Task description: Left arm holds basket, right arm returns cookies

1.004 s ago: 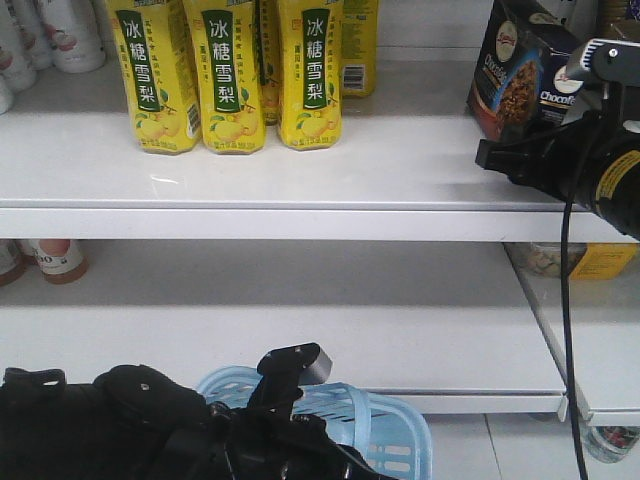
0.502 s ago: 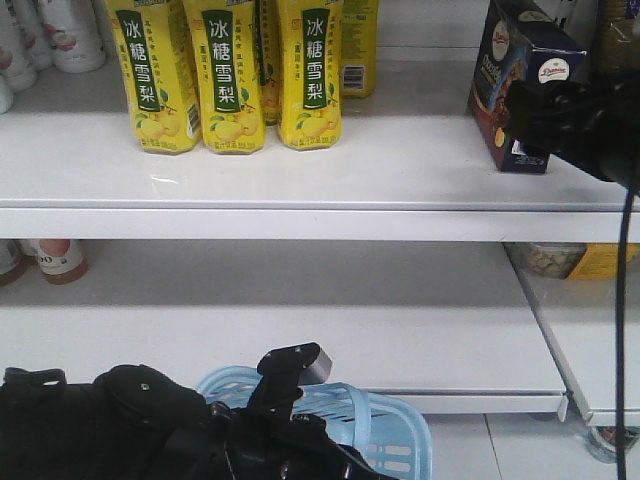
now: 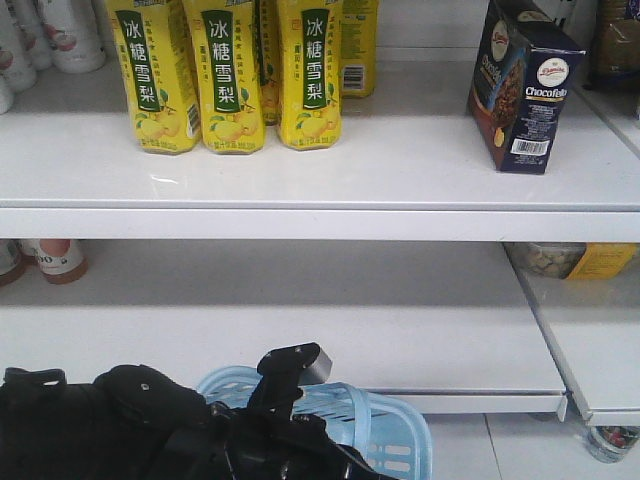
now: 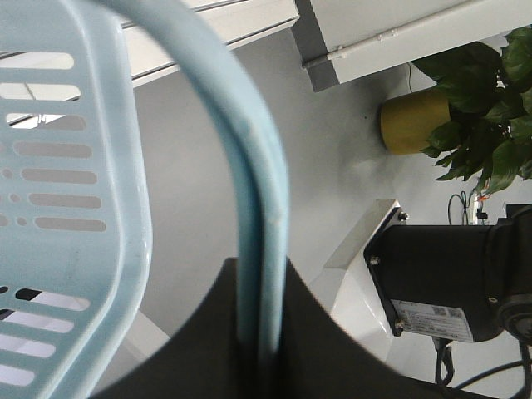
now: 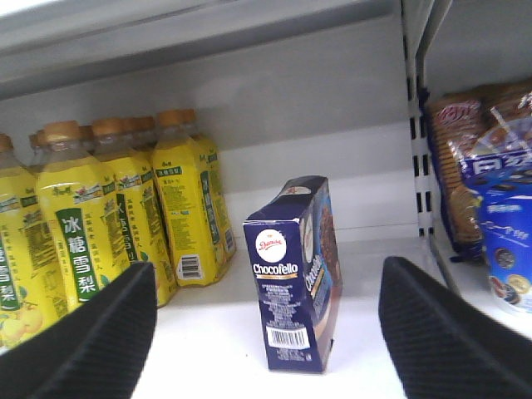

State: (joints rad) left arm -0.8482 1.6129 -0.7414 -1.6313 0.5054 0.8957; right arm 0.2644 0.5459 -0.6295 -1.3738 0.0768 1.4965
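Clamped around a pale light-blue strap handle [image 4: 264,249], the left gripper [image 4: 258,332] of the bulky matte-black left arm [image 3: 150,425] has its two dark pads pressed together on the strap, which runs straight down between them in the wrist view. Beside it, at lower left of the front view, sits the pale light-blue plastic shopping basket [image 3: 395,430] with slotted sides, partly hidden behind the arm, in front of the lowest white shelf [image 3: 300,340]. A flat black clamp-like part [image 3: 292,368] on the arm tilts up above the basket rim.

On the upper white shelf [image 3: 300,175], at left, stand yellow plastic drink bottles [image 3: 225,75] with green labels and white Chinese lettering, packed close in a group. Well apart from them, toward the right end of the same shelf, the dark navy rectangular carton of chocolate-chip cookies [image 3: 522,85] stands upright on its own, with a round white logo, white "Chocofello" lettering and a barcode on the narrow side that faces out. Nothing touches it.

From the right wrist view, the right gripper [image 5: 270,332] is spread wide: its two textured black fingers [image 5: 91,341] frame the carton from either side, apart from it. Further right, on a neighbouring shelf section, lie packets of biscuits [image 5: 478,158] in brown and blue wrappers.
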